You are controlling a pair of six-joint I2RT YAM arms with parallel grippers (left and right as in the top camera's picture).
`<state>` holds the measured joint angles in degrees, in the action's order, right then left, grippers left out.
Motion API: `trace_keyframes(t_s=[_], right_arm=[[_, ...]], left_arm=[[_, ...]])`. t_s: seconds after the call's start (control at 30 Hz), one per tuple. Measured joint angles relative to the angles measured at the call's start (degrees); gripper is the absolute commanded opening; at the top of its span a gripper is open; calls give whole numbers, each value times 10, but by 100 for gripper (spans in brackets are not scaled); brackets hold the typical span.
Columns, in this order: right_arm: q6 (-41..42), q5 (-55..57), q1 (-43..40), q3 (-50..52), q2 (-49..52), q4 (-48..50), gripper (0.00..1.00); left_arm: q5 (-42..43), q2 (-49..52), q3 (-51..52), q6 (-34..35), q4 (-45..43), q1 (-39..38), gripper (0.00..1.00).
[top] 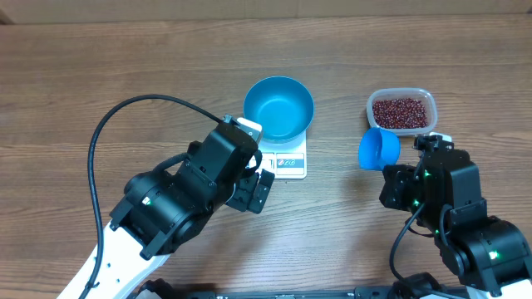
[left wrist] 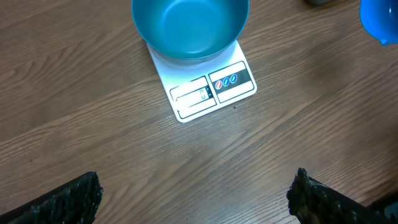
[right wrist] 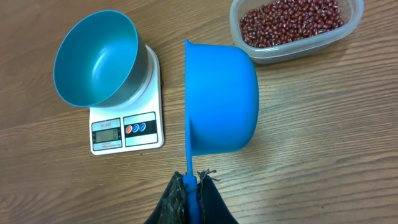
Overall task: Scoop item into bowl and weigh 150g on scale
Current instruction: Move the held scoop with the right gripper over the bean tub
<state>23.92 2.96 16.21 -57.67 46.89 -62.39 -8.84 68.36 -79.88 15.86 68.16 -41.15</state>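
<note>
The empty blue bowl (top: 278, 108) (left wrist: 189, 28) (right wrist: 96, 59) stands on the white scale (top: 288, 162) (left wrist: 211, 90) (right wrist: 127, 130) at the table's middle. Red-brown beans (top: 401, 112) (right wrist: 289, 22) fill a clear tub (top: 428, 98) (right wrist: 357, 12) at the back right. My right gripper (top: 409, 166) (right wrist: 193, 180) is shut on the thin handle of a small blue scoop (top: 378, 149) (right wrist: 221, 96) (left wrist: 382, 22). The scoop hangs over the wood between scale and tub, tipped on its side, no beans visible in it. My left gripper (top: 259, 189) (left wrist: 196, 186) stands open in front of the scale, holding nothing.
A black cable (top: 125, 112) loops over the table at the left of the left arm. Bare wooden tabletop (top: 100, 58) runs all around the scale and the tub.
</note>
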Motion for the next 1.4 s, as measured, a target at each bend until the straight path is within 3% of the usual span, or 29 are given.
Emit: trace_keyframes(t_s=[0.23, 0.43, 0.67, 0.87, 1.1, 1.4], right_arm=[[-15, 0, 0, -3, 1, -1, 4], [-48, 20, 0, -82, 45, -9, 4], [-105, 120, -1, -296, 236, -109, 4], [-136, 174, -21, -412, 384, -166, 4], [-170, 194, -94, -511, 559, -197, 4], [-191, 198, -120, -531, 632, -193, 4]], left_arm=[[0, 0, 0, 0, 6, 0, 99], [0, 0, 0, 0, 6, 0, 100], [0, 0, 0, 0, 7, 0, 99], [0, 0, 0, 0, 8, 0, 100], [0, 0, 0, 0, 8, 0, 100], [0, 0, 0, 0, 8, 0, 99]])
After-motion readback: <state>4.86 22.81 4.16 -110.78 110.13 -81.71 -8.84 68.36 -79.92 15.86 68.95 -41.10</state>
